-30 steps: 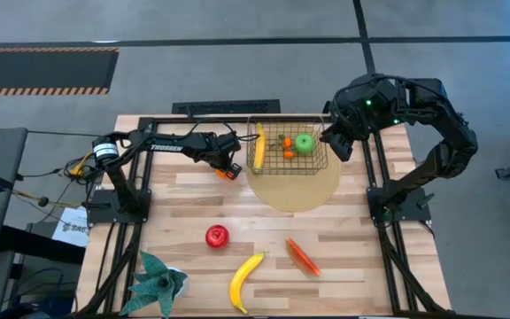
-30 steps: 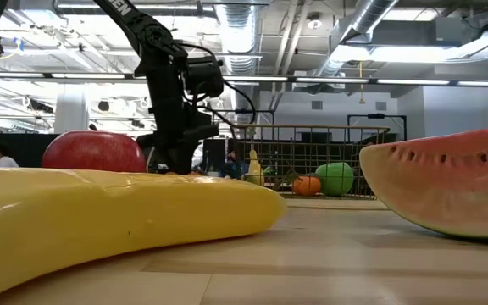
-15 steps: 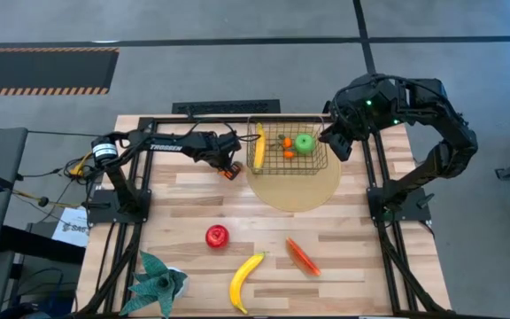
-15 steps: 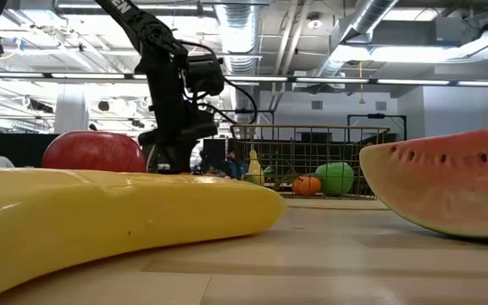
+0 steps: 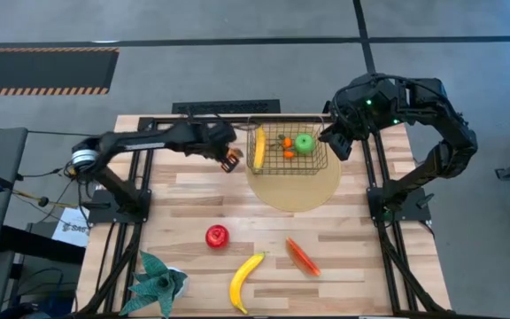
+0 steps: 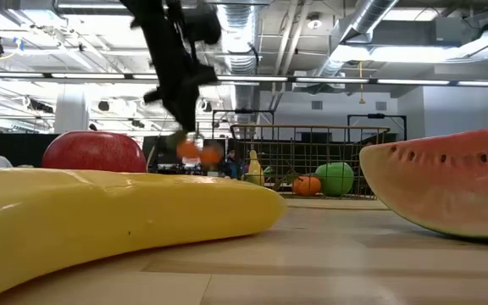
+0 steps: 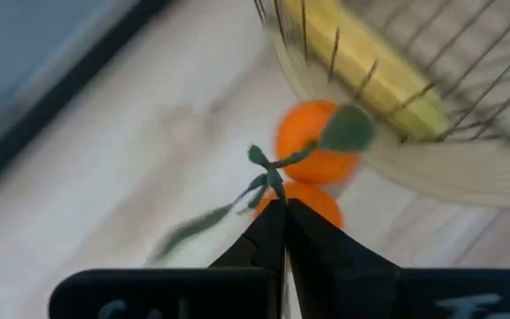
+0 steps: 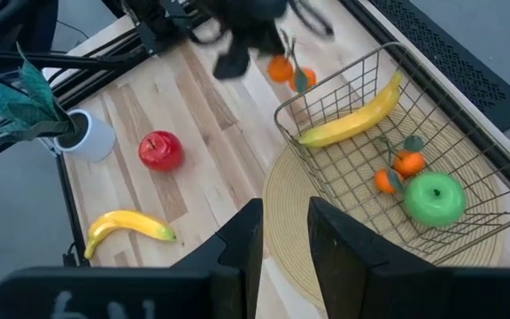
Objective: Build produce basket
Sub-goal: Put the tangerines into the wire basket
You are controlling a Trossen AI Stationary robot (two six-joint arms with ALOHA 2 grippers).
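The gold wire basket (image 5: 288, 151) stands on a round tan mat (image 5: 295, 188) and holds a banana (image 5: 258, 146), a green apple (image 5: 305, 142) and an orange cluster (image 5: 287, 147). My left gripper (image 5: 226, 154) is just left of the basket, shut on a second orange cluster (image 7: 319, 152) with green leaves, held above the table (image 6: 197, 151). My right gripper (image 5: 336, 142) hovers at the basket's right side, open and empty (image 8: 283, 239). A red apple (image 5: 217, 236), a banana (image 5: 245, 281) and a red watermelon-like slice (image 5: 302, 256) lie on the near half of the table. My left gripper pinches the cluster's thin green stem (image 7: 271, 182) between its two shut fingertips. The fingers come from above, pointing down. The two oranges hang below the fingertips, lifted clear of the table, beside the basket's left wall.
A teal spiky plant in a white pot (image 5: 159, 282) stands at the near left corner. The black arm frames (image 5: 122, 199) run along both table sides. Bare wood lies between the mat and the near fruit.
My left gripper has shut and risen from the table, and has lifted the orange cluster clear of the wood beside the basket's left side. The cluster now swings below the fingers.
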